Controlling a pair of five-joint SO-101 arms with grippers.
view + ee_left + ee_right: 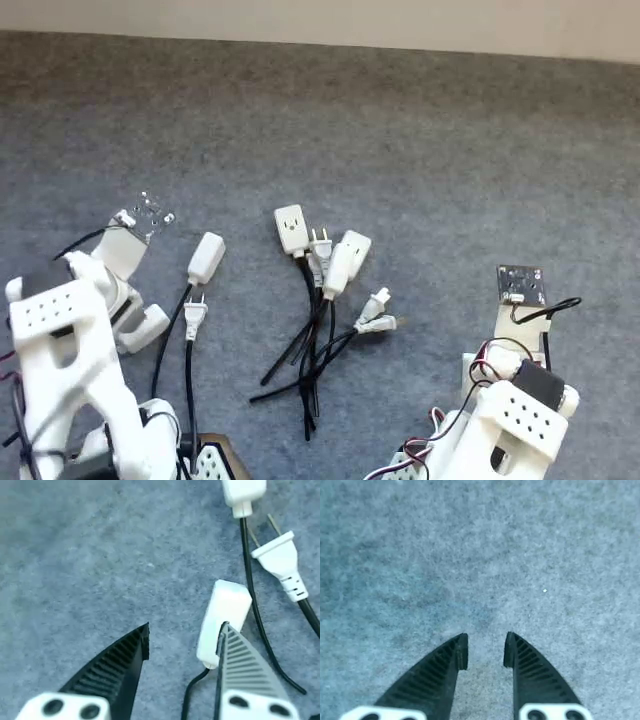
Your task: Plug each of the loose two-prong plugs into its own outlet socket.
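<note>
Worktop [450, 150]: mottled grey felt, with lighter and darker flecks. Outlet sockets [290, 228]: plain white. Plugs [195, 318]: white, with brassy prongs. Cords [189, 385]: black. Arms [60, 340]: white. The right arm carries red, black and white wires [478, 362] and a dark circuit board [520, 283]. Left pincer [185, 630]: ribbed fingers [117, 667], one black and one reading grey, on white bases. Right pincer [485, 640]: both sides ribbed black, on white bases. Wall [400, 20]: a pale beige strip.
</note>
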